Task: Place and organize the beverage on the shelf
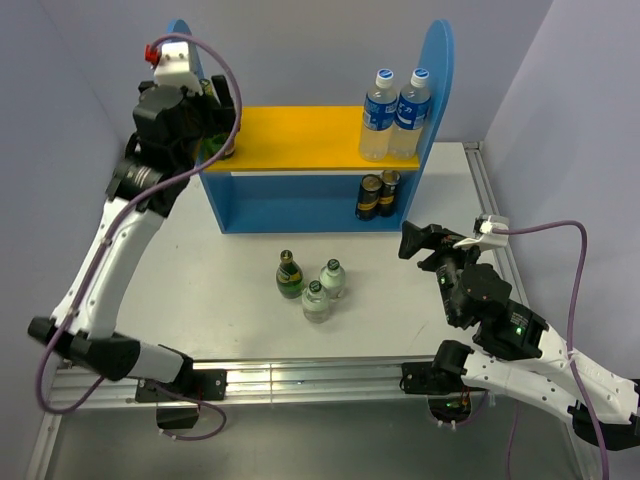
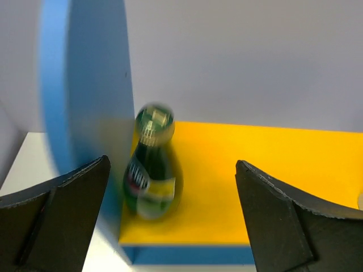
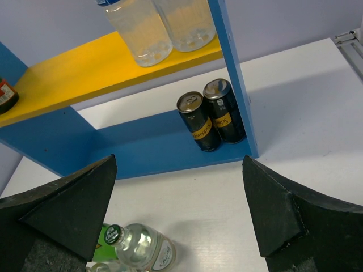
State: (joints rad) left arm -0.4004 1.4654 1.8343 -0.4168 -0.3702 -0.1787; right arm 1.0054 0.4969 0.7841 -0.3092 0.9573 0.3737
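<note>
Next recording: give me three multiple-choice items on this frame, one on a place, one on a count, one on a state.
1. Where do the two dark cans stand?
A. On the yellow upper board
B. On the lower level of the shelf, at the right end
C. Out in front of the shelf

2. How many bottles stand on the table in front of the shelf?
A. Two
B. Three
C. Five

3. The left gripper is
A. open
B. shut on a can
C. out of view

Answers:
1 B: both sit on the blue base by the right side panel.
2 B: one green bottle and two clear ones.
3 A: its fingers stand wide apart, gripping nothing.
</note>
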